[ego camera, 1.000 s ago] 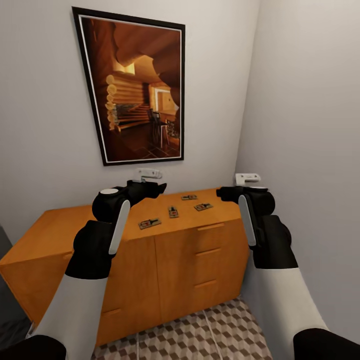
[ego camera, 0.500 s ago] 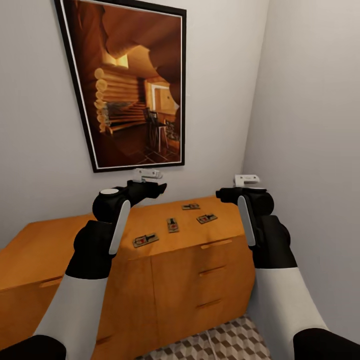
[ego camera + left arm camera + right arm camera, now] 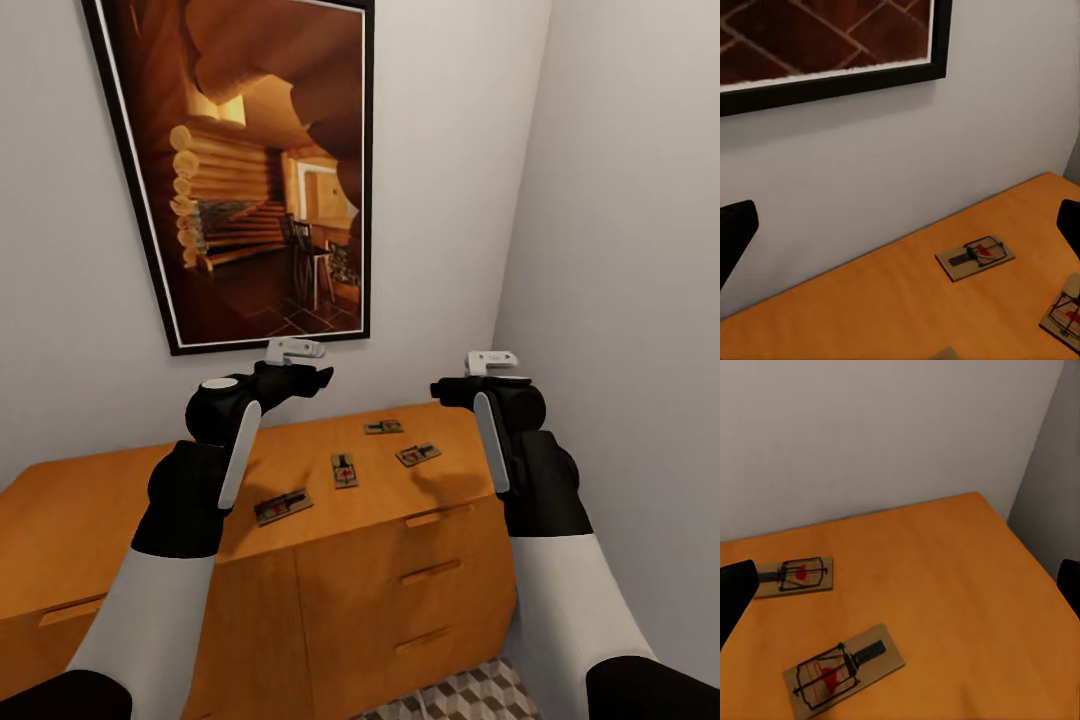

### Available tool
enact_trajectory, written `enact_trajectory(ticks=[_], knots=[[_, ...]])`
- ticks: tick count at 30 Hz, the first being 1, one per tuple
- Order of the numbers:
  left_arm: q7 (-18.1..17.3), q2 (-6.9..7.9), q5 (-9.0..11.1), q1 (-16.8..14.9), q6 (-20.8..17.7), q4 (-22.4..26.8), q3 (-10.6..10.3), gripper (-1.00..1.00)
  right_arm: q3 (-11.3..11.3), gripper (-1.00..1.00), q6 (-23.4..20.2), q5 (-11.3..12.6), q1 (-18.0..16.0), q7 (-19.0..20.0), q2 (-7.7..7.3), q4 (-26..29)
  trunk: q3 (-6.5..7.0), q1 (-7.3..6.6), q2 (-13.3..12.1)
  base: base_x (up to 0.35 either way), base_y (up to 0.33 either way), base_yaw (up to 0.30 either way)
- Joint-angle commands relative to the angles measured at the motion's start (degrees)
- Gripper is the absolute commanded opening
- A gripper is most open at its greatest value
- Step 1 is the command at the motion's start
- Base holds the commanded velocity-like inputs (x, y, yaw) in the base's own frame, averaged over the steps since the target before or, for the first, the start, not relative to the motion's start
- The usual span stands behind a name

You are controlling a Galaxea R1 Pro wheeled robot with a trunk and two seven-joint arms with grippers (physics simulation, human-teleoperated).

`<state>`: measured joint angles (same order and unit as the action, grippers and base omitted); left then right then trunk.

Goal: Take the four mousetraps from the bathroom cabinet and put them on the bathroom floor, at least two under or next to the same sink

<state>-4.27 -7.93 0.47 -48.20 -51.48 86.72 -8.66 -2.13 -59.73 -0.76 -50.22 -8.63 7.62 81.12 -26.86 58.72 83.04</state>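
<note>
Apparently both claws, left (image 3: 318, 377) and right (image 3: 447, 389), gape empty; cabinet (image 3: 380, 560) edges cropped.

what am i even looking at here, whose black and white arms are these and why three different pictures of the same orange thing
These are simulator renders of a wheeled robot with two arms. The head view looks down from a camera on its head: the left pincer and right pincer are held up in front of a low orange-brown cabinet standing against a wall with a framed picture.

The other two pictures come from small cameras near each pincer, looking along its fingers, so they show the cabinet top from closer. The dark shapes at their edges are the fingers, spread apart.

On the cabinet top lie four mousetraps, flat wooden bases, apart from one another. Both pincers are open and hold nothing. A bit of patterned floor tile shows below.
</note>
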Motion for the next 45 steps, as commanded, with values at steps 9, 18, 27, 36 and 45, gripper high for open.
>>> enact_trajectory(ticks=[9,18,27,36,45], knots=[[-0.28,0.16,0.39,-0.05,-0.47,-1.65,0.10,1.00,-0.19,1.00,-0.27,-0.01,-0.05,0.07,0.21,0.01,-0.07,0.00,0.04,0.022,0.000,0.000],[-0.44,1.99,0.62,-0.05,-0.59,-5.03,0.09,1.00,-0.23,1.00,-0.27,0.13,-0.05,0.21,0.28,0.00,-0.07,0.00,0.04,0.004,0.000,0.000],[-0.51,3.20,0.83,-0.05,-0.51,-7.08,0.13,1.00,-0.29,1.00,-0.27,-0.16,-0.05,0.19,0.29,0.84,-0.07,0.00,0.04,0.000,0.000,0.000],[-0.43,3.41,0.64,-0.05,-0.61,-7.32,0.13,1.00,-0.27,1.00,-0.27,-0.47,-0.05,-0.81,0.36,1.46,-0.07,0.00,0.04,0.000,0.000,0.000],[-0.40,3.44,0.61,-0.05,-0.60,-7.35,0.13,1.00,-0.15,1.00,-0.27,-0.46,-0.05,-3.45,1.60,1.58,-0.07,0.00,0.04,0.000,0.000,0.010]])
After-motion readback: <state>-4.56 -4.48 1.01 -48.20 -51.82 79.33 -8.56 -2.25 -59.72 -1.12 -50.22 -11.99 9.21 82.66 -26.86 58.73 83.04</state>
